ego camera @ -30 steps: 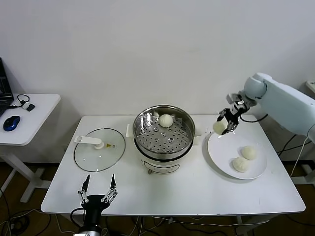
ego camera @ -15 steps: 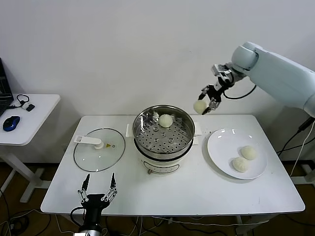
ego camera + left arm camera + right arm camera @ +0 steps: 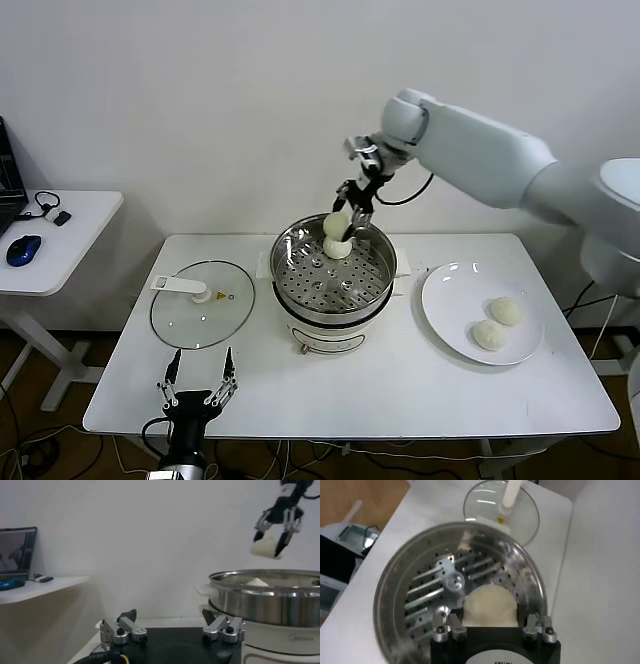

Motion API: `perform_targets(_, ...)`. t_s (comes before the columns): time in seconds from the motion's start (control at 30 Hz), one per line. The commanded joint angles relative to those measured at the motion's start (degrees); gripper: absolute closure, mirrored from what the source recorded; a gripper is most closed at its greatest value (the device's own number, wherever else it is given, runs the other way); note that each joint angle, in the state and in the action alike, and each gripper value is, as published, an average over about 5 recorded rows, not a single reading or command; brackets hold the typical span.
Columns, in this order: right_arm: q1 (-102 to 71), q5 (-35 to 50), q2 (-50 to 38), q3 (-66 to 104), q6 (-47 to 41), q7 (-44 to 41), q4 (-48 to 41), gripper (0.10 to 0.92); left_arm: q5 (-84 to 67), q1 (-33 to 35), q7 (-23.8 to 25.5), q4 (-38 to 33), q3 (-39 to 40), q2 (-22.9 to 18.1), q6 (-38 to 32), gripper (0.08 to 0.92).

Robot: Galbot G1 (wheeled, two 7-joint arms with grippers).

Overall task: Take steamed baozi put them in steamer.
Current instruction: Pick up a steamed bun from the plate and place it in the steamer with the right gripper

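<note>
Baozi point(image 3: 336, 224) carried from plate point(image 3: 450, 315) to steamer's point(image 3: 335, 302) 12 o'clock | pinched by right gripper point(image 3: 349, 222) | release pending | left gripper point(image 3: 200, 397) spread, parked

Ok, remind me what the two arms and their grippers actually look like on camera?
The right arm is a smooth pale blue-white shell with a black cable looping at the wrist; the right gripper has a black and silver body with slim dark fingers. The left gripper is black, with two thin silver fingers ending in dark tips, and black and yellow cables below it.
</note>
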Motion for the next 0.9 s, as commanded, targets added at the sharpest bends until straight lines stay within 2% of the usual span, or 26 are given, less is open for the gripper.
perform_targets(0.03, -4.66, -1.81, 7.93, 0.93, -1.11, 0.41, -4.74, 0.345, -0.42, 0.28, 0.03, -0.53, -0.02, -0.02, 0.03, 0.177)
perform_targets(0.33, -7.35, -4.72, 10.12, 2.75, -0.75, 0.48, -8.68, 0.339, -0.5, 0.89, 0.05, -0.57, -0.24, 0.07, -0.32, 0.177)
perform_targets(0.9, -8.96, -5.7, 9.95, 2.6, -0.72, 1.09, -8.18, 0.34, -0.32, 0.66, 0.05, -0.17, 0.14, -0.03, -0.23, 0.177)
